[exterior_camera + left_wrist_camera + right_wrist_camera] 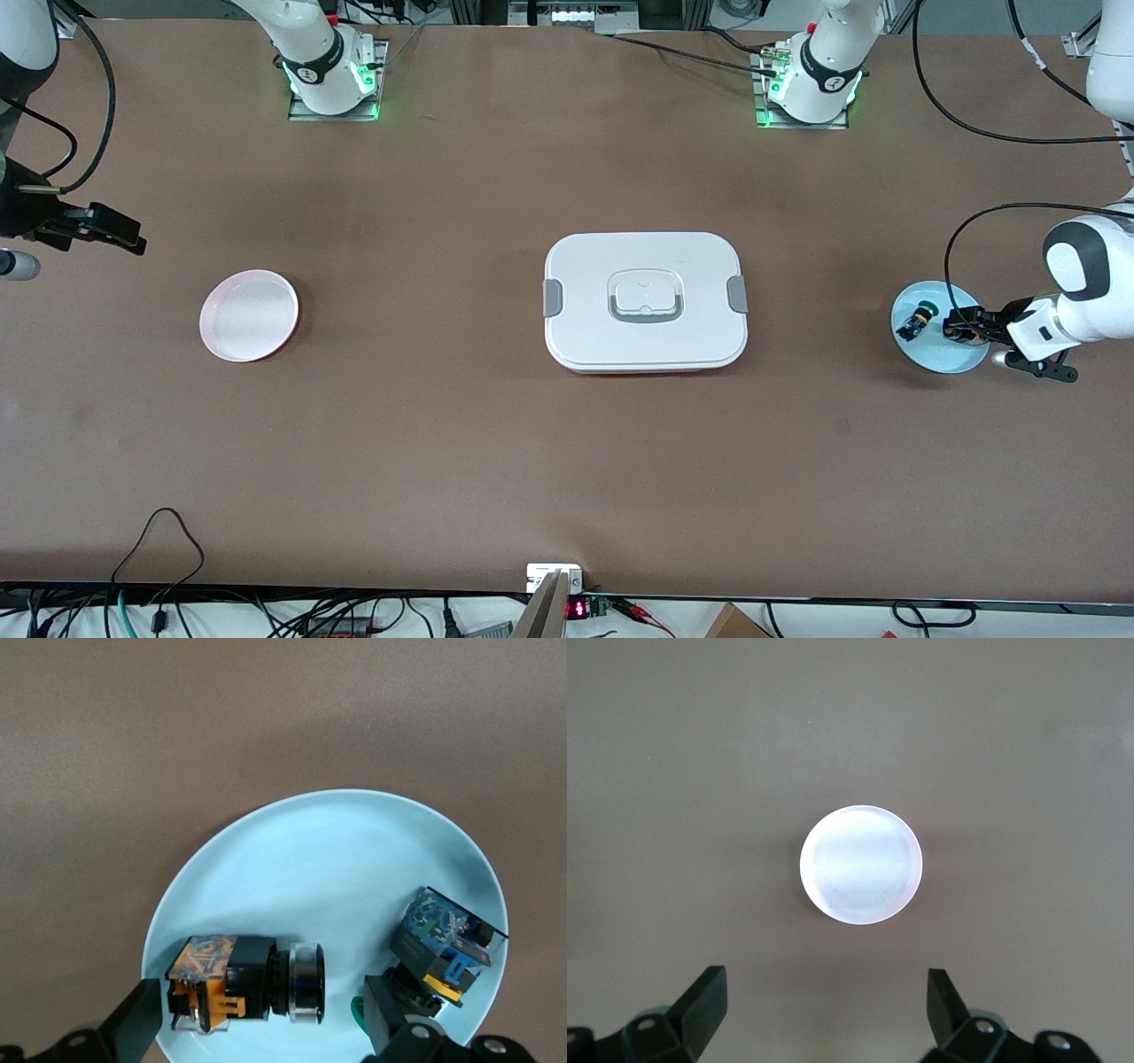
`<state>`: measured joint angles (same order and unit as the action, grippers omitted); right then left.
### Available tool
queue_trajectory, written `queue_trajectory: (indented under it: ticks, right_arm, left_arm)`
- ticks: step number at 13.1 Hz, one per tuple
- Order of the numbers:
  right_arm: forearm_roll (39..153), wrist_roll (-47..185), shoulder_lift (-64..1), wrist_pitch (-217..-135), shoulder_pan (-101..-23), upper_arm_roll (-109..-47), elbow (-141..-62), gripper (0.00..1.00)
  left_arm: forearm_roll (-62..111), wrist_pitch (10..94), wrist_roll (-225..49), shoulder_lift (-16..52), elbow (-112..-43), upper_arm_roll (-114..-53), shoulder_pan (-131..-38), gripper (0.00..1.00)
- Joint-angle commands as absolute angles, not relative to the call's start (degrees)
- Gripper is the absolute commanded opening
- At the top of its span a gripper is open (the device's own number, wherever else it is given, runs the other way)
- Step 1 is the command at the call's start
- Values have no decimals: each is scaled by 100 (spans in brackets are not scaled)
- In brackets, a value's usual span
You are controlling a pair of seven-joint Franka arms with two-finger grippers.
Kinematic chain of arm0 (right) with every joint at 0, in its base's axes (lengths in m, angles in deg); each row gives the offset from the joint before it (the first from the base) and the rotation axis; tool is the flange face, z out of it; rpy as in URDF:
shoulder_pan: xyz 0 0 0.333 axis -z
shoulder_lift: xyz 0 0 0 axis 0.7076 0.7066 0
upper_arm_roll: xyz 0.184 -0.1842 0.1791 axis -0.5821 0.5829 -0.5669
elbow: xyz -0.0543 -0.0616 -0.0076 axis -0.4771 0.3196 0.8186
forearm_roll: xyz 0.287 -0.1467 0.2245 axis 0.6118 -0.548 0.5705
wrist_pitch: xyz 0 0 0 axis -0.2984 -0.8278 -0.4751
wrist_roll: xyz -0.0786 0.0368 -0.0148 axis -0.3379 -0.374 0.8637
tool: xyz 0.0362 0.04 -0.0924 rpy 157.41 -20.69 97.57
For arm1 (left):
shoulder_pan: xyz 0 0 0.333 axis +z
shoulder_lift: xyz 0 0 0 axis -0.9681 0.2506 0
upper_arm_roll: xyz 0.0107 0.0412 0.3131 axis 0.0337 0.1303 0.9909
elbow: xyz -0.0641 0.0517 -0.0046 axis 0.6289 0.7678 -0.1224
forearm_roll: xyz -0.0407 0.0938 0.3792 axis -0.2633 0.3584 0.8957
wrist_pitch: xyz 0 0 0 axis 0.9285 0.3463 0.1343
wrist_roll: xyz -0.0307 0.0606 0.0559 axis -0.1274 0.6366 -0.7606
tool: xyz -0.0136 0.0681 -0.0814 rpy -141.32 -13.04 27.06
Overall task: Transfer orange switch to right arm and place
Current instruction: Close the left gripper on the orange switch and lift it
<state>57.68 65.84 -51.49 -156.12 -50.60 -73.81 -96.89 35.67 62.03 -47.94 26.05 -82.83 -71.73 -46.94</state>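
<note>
The orange switch [244,983], a stubby black button with an orange end, lies on its side on the light blue plate [328,859]. My left gripper [261,1019] is open and low over that plate, one finger on each side of the switch and neither finger gripping it. In the front view the left gripper [961,323] is over the blue plate [939,354] at the left arm's end of the table, and the orange switch [964,334] partly shows between its fingers. My right gripper [131,236] is open and empty, up over the right arm's end of the table; it also shows in the right wrist view [826,992].
A black-and-blue switch with a green cap [443,952] lies on the same blue plate beside the orange one. A pink plate [249,315] sits toward the right arm's end of the table. A white lidded box [645,301] stands mid-table.
</note>
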Motion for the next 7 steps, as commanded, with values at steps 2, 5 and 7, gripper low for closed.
queue_trajectory:
  ticks: [2,5,7]
  right_arm:
    - [5759,6496,-5134,-15587,-5049,-7392,-9615,100]
    - [5750,6496,-5134,-15596,-5049,-7392,-9615,100]
    - [5759,6496,-5134,-15596,-5049,-7392,-9615,100]
  left_arm:
    - [3549,6418,-4478,2680,-8319,-7198,-4596,100]
    - [3549,6444,-4460,2707,-8319,-7198,-4561,100]
    - [3558,6436,-4460,2698,-8319,-7198,-4561,100]
